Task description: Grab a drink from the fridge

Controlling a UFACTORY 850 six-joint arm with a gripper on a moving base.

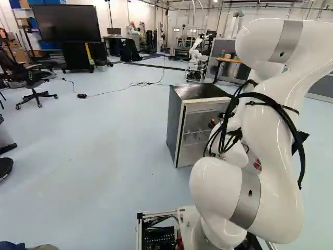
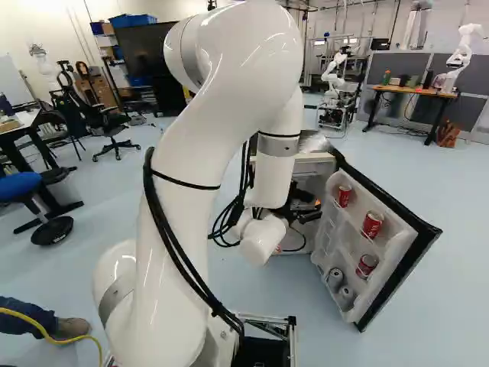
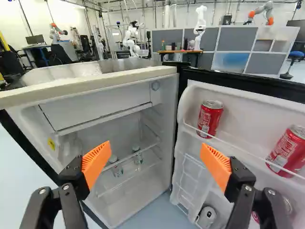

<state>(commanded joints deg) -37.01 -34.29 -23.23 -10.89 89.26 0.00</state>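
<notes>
The fridge door [image 3: 243, 112] is open (good start); the pincer [image 3: 155, 150], spread wide, holds nothing, and the red can [image 3: 210, 118] ahead needs grabbing and lifting out.

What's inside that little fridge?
Two small clear bottles stand in the fridge; its open door holds three red cans and two grey ones. Anything behind the white panel up top is hidden.

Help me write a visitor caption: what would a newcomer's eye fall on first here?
The big white jointed arm looms in the foreground of both base views. In the wrist view, black fingers with bright orange pads stand open, the white-lined fridge gaping ahead. Red metal drink cans stand out on its open door, at the right of the right base view.
</notes>
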